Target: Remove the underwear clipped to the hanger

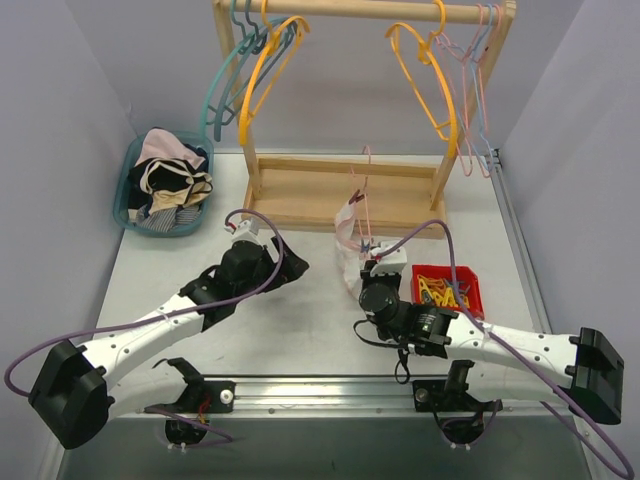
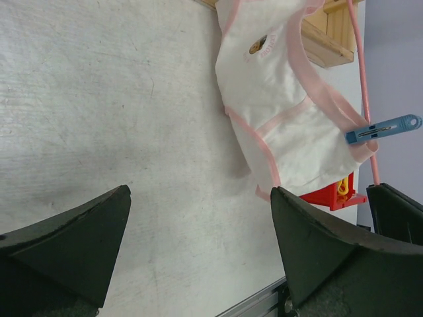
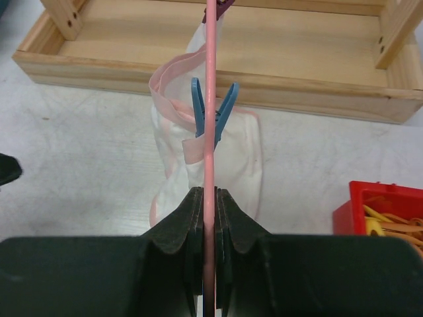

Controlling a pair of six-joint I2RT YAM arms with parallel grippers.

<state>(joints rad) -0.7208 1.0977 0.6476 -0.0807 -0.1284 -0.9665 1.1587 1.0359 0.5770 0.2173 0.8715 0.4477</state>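
The pale white underwear [image 1: 349,245] with pink trim hangs from a thin pink hanger [image 3: 211,99], held there by a blue peg [image 3: 213,113]. Its lower part rests on the table. My right gripper [image 3: 209,193] is shut on the hanger's wire just below the peg. In the left wrist view the underwear [image 2: 284,112] lies ahead and to the right, with the blue peg [image 2: 383,129] on its edge. My left gripper [image 2: 200,191] is open above bare table, to the left of the garment and apart from it, with nothing between its fingers.
A wooden rack [image 1: 340,185] stands behind the garment, with several coloured hangers on its rail [image 1: 370,10]. A red bin [image 1: 448,290] of pegs sits by the right arm. A blue basket [image 1: 128,200] of clothes is at the back left.
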